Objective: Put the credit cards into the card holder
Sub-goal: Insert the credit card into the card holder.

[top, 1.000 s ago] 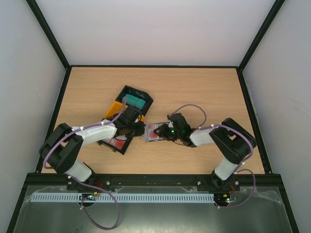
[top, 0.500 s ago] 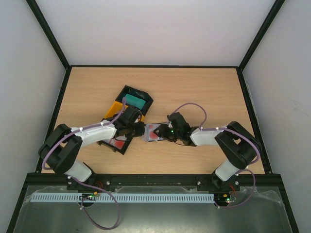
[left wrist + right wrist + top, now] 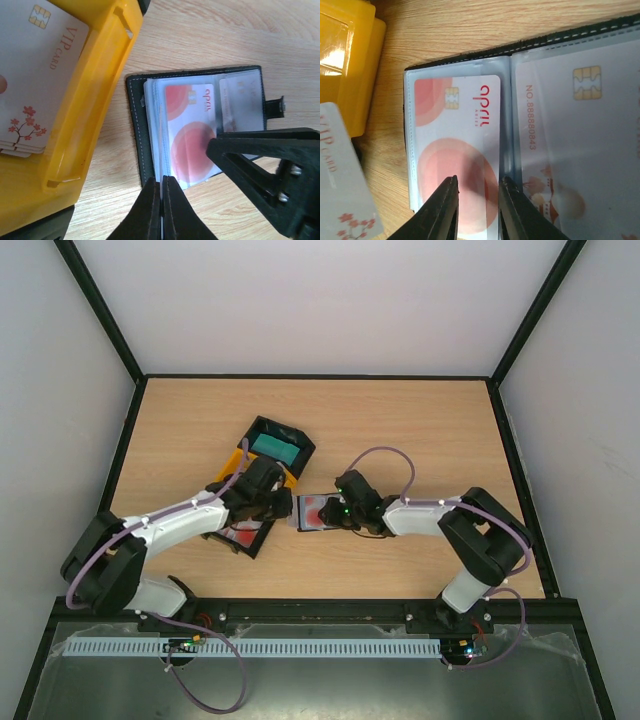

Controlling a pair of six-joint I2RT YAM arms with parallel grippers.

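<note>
Down on the open card holder (image 3: 136, 130), the right pincer (image 3: 478, 180) stands with its jaws a little apart and grips nothing. Its tips rest over the lower half of a red-and-white card (image 3: 455, 135) that sits inside a clear pocket. The left pincer (image 3: 161, 179) is closed tight, its tips raised beside the card holder, pinching a pale card with a blossom print. In the neighbouring pocket lies a pale card (image 3: 570, 125) with a gold chip. The card holder lies flat near the middle of the tabletop (image 3: 400, 420), somewhat toward the near edge, its snap strap (image 3: 274, 107) pointing away from the trays. Just beside it stands a yellow tray (image 3: 95, 100) holding a stack of pale cards (image 3: 35, 75) with a blossom print. Beyond that, toward the far edge, a black tray (image 3: 300, 443) holds teal cards (image 3: 275, 447).
</note>
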